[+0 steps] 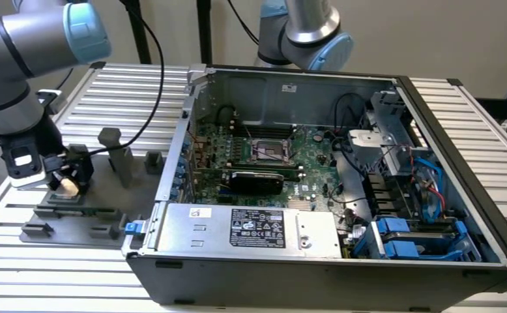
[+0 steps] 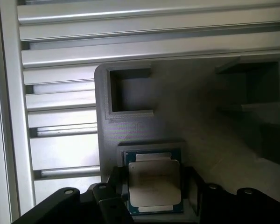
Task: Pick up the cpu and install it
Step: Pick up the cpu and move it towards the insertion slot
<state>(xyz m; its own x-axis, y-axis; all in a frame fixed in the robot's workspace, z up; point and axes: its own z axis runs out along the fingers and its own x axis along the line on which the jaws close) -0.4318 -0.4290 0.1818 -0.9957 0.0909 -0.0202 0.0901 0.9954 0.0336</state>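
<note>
**Grey slat table, open computer, chip between the open fingers**

Silver metal slats make up the table point(image 1: 27, 274) in the exterior view, with a plain pale wall behind. A big open computer case point(image 1: 323, 277) fills the middle and runs out to 3 o'clock. Inside it lies a green board point(image 1: 310, 163), and the black socket point(image 1: 271, 151) with its metal frame sits near the middle of the picture. A silver power box point(image 1: 245, 228) with a black label is at 6 o'clock from the socket. Blue holders point(image 1: 410, 238) are down at 4 o'clock.

The robot arm point(image 1: 27, 39) comes in from 10 o'clock. Its gripper point(image 1: 66, 189) hangs at 9 o'clock, well apart from the case. The fingers are open around a small beige thing, the cpu point(image 1: 66, 187). Right under it is a flat grey holder plate point(image 1: 71, 225). A tall grey block point(image 1: 115, 153) stands at 2 o'clock from the gripper. The cpu is not lifted; it sits on the plate.

In the wrist view the same slats point(image 2: 130, 28) lie behind the grey plate point(image 2: 200, 121). The plate has a square pocket point(image 2: 130, 91) in it. The cpu point(image 2: 154, 186) shows its shiny beige top and a thin green rim. It sits right in the gripper point(image 2: 154, 203), with a black finger point(image 2: 114, 198) on each side of it. A low grey lip of the plate shows just past the cpu's far edge.
</note>
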